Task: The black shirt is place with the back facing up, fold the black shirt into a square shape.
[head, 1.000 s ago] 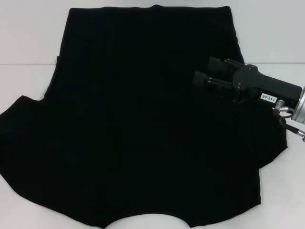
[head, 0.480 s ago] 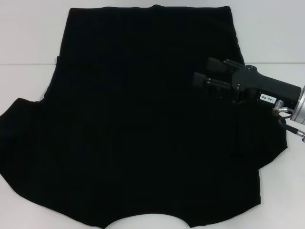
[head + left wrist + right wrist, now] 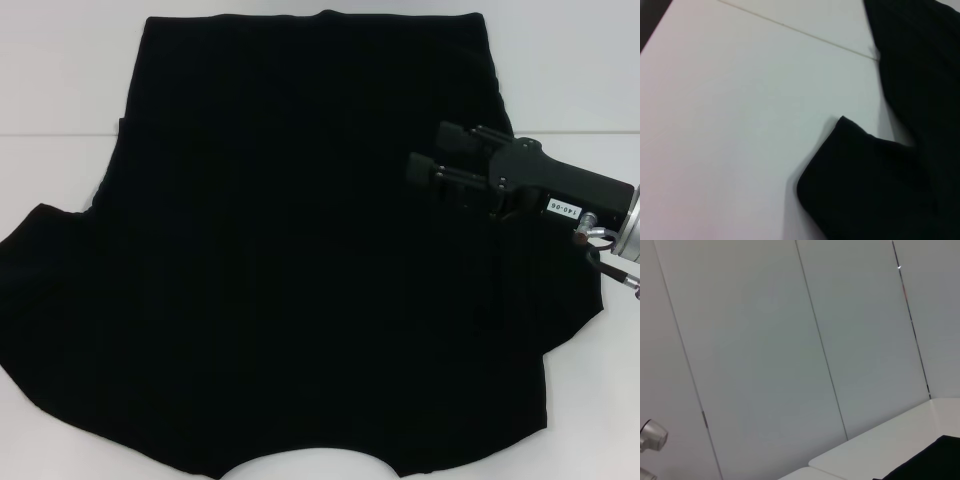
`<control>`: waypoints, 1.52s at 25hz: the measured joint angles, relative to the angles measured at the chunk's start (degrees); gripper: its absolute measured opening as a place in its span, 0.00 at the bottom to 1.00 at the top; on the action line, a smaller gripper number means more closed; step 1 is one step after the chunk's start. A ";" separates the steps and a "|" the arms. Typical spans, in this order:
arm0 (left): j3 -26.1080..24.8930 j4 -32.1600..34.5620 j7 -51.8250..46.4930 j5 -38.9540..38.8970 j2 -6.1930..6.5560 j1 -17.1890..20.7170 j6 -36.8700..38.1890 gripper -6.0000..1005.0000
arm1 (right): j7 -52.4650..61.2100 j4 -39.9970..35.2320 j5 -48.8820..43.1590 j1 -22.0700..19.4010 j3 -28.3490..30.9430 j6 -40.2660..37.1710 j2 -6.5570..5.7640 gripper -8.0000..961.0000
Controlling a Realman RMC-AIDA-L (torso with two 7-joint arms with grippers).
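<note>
The black shirt (image 3: 300, 250) lies spread flat on the white table (image 3: 60, 100), plain side up with no print showing. Its hem is at the far side, and its sleeves reach out at the near left and near right. My right gripper (image 3: 432, 150) comes in from the right and hovers over the shirt's right side, fingers apart and holding nothing. The left wrist view shows a sleeve end (image 3: 865, 185) lying on the table. The right wrist view shows only a corner of the shirt (image 3: 935, 460). My left gripper is out of view.
A thin seam (image 3: 50, 135) crosses the tabletop at the far left. Bare table lies left of the shirt (image 3: 730, 125). A panelled grey wall (image 3: 790, 340) stands behind the table. The shirt's near edge runs to the bottom of the head view.
</note>
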 joint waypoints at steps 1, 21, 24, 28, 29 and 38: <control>0.00 0.00 -0.12 0.31 0.00 0.00 -0.12 0.01 | 0.00 0.02 0.00 0.00 0.01 0.01 0.00 0.86; 0.07 -0.01 -0.37 0.85 0.05 -0.17 0.13 0.01 | 0.02 0.13 0.00 0.17 0.10 0.13 0.00 0.85; 0.33 -0.01 -0.37 1.02 0.07 -0.17 0.31 0.01 | 0.01 0.13 0.00 0.16 0.10 0.16 0.00 0.85; 0.54 -0.12 -0.37 2.11 0.08 -0.20 0.52 0.01 | 0.02 0.42 0.00 0.18 0.01 0.18 0.00 0.84; 0.57 -0.14 -0.37 2.26 0.08 -0.21 0.61 0.01 | 0.02 0.42 0.00 0.18 0.01 0.18 0.00 0.84; 0.60 -0.44 -0.42 2.04 0.12 -1.45 0.78 0.01 | 0.02 0.59 0.00 0.22 -0.12 0.11 0.00 0.84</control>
